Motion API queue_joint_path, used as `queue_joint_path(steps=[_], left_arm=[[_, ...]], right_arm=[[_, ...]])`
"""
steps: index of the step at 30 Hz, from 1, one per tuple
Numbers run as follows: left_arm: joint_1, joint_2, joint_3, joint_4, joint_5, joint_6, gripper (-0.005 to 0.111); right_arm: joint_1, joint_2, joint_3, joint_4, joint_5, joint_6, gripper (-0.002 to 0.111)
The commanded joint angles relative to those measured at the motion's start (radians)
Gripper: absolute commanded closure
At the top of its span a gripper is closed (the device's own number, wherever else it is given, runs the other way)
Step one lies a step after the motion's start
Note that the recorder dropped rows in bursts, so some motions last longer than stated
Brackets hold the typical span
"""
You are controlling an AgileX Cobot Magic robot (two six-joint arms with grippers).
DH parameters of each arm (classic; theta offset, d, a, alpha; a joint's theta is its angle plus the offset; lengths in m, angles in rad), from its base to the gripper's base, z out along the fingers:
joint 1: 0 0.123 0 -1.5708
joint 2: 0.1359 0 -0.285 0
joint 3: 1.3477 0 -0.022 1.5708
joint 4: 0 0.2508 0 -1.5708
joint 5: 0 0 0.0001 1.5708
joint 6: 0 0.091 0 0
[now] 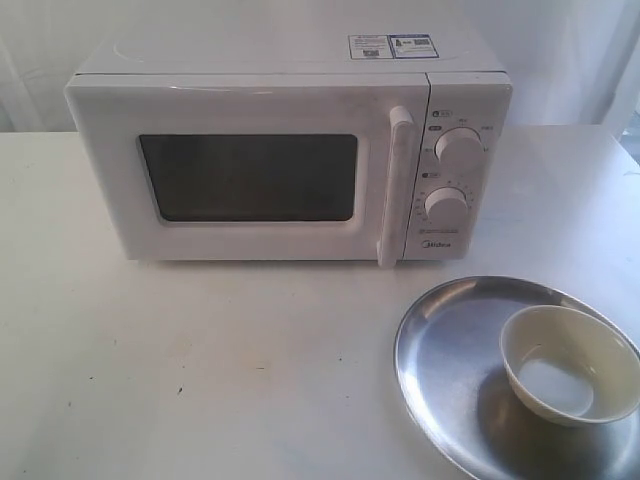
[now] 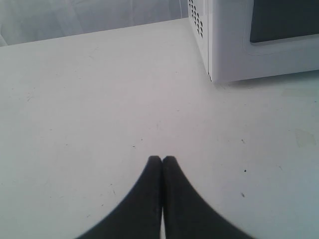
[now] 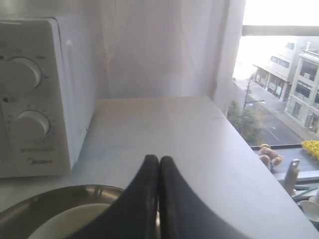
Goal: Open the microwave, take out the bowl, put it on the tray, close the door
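Observation:
The white microwave [image 1: 290, 150] stands at the back of the table, its door [image 1: 240, 175] shut flat, the bar handle [image 1: 393, 185] upright beside two dials. In front to the right lies the silver tray [image 1: 440, 350] with the cream bowl [image 1: 565, 362] sitting upright in it. Neither gripper shows in the exterior view. My left gripper [image 2: 162, 159] is shut and empty above bare table, with the microwave's corner [image 2: 219, 45] ahead. My right gripper [image 3: 158, 159] is shut and empty, over the tray [image 3: 55, 199] and bowl [image 3: 70, 224], beside the microwave's dial panel [image 3: 30, 99].
The white table [image 1: 200, 370] runs from the microwave to the front edge. A white curtain hangs behind. In the right wrist view the table edge [image 3: 249, 149] drops off next to a window onto a street.

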Motion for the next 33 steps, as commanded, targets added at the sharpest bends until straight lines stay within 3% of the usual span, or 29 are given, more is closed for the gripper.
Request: queue_joint_path(steps=[1, 5, 7, 12, 15, 33], left_arm=[[-0.001, -0.002, 0.003, -0.003, -0.001, -0.006, 0.107], [-0.001, -0.002, 0.003, -0.003, -0.001, -0.006, 0.107], [-0.001, -0.002, 0.003, -0.003, -0.001, -0.006, 0.107], [-0.001, -0.002, 0.003, -0.003, -0.001, -0.006, 0.107], [-0.001, -0.002, 0.003, -0.003, -0.001, -0.006, 0.107], [-0.001, -0.002, 0.003, -0.003, -0.001, -0.006, 0.107]], right_arm=[[-0.005, -0.006, 0.006, -0.003, 0.051, -0.021, 0.108], [-0.005, -0.012, 0.006, 0.043, 0.057, -0.068, 0.108], [-0.005, -0.018, 0.006, 0.263, 0.082, -0.247, 0.108], [-0.005, -0.022, 0.006, 0.988, 0.051, -1.038, 0.108], [-0.005, -0.022, 0.006, 1.211, 0.051, -1.211, 0.108], [-0.005, -0.022, 0.006, 1.304, 0.062, -1.363, 0.108]])
